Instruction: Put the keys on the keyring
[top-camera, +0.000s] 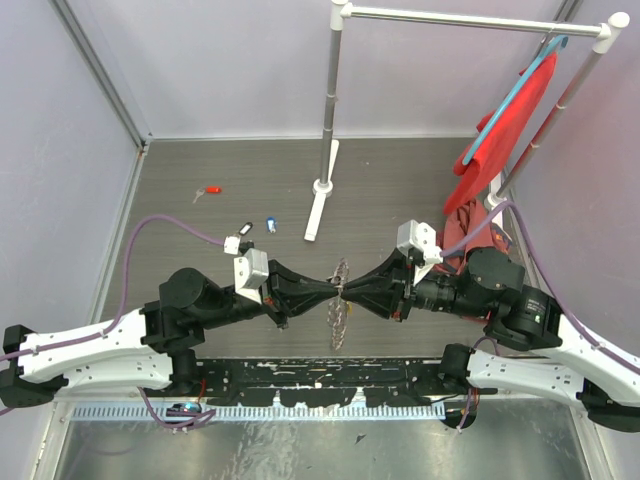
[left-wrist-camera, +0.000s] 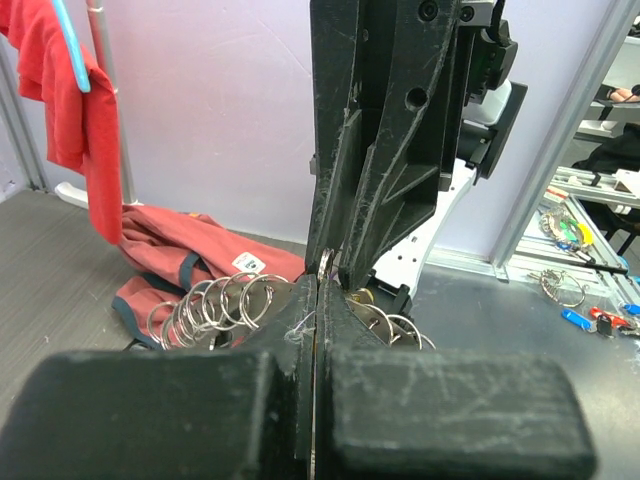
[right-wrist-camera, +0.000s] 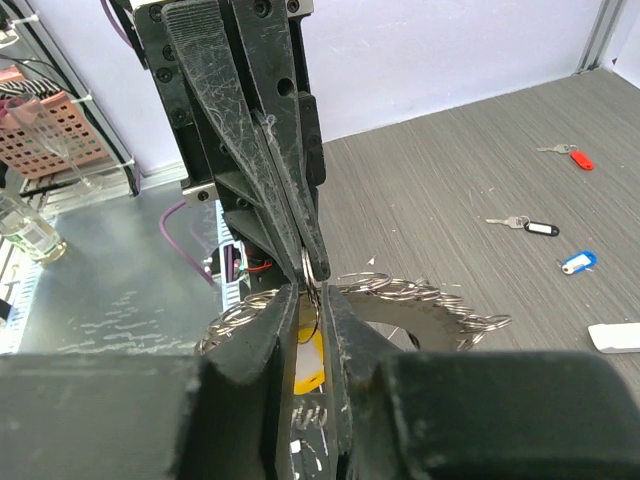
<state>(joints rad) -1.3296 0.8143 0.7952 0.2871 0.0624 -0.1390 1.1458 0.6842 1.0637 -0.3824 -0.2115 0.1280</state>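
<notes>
Several small silvery loops fringe the keyring (top-camera: 338, 322). We judge it light, hard and slippery: stiff in its thin main wire, but loose and jangly around the edge. The bare wire between loops looks like the surest place to hold it.

It stands on edge above the table (top-camera: 200, 165), caught between both arms near the front. The left gripper (top-camera: 331, 290) is clamped tight on its metal. The right gripper (top-camera: 349, 290) meets it head-on, with its jaws a narrow way apart and the keyring's thin wire between them. We cannot tell whether they actually pinch it. The yellow key looks tiny, smooth-headed and easy to twist out of line.

Well apart on the far left of the table lie the red key (top-camera: 212, 190), the black key (top-camera: 245, 228) and the blue key (top-camera: 271, 225).

The table is grey, grained and flat. A white-footed rack (top-camera: 330, 100) stands behind, and a red cloth (top-camera: 490, 185) is heaped at the right. Pale walls close the space in.
</notes>
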